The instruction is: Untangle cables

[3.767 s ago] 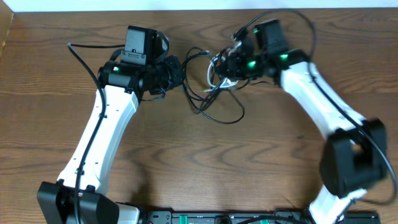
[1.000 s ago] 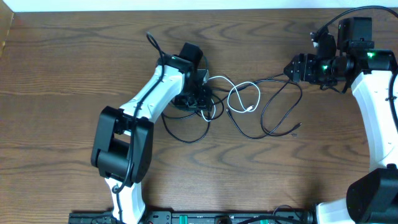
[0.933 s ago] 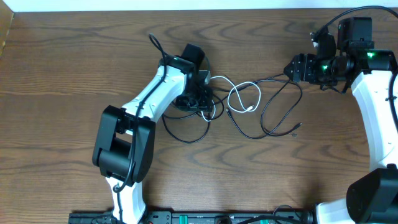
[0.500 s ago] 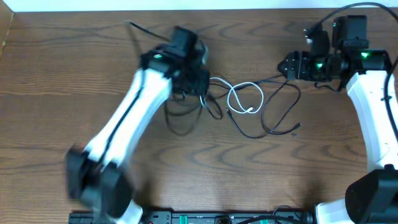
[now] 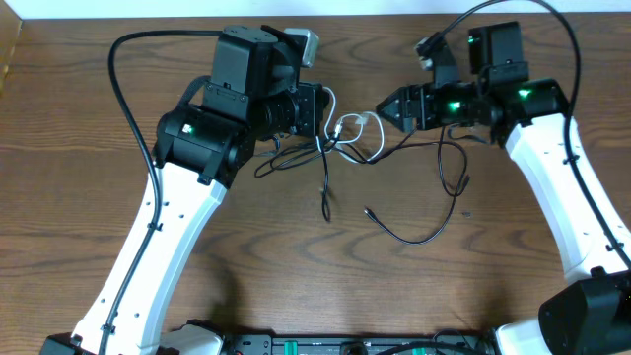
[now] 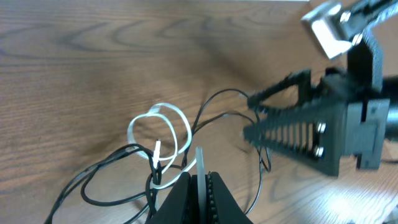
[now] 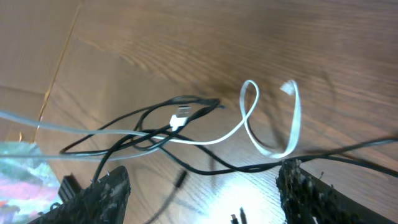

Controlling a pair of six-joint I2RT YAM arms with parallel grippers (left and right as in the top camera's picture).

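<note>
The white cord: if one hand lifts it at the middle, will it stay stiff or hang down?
Probably it hangs limp: the white cord curls in loose loops. It looks thin, so likely light. The black cables cross it, so lifting may drag them along.

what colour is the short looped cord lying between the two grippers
The looped cord is white, and it shows best in the left wrist view.

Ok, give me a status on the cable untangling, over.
Left gripper shut, seemingly on the white cord. Right gripper open, facing the tangle. Black cables crossed through the white loops. Nothing else in the way.
</note>
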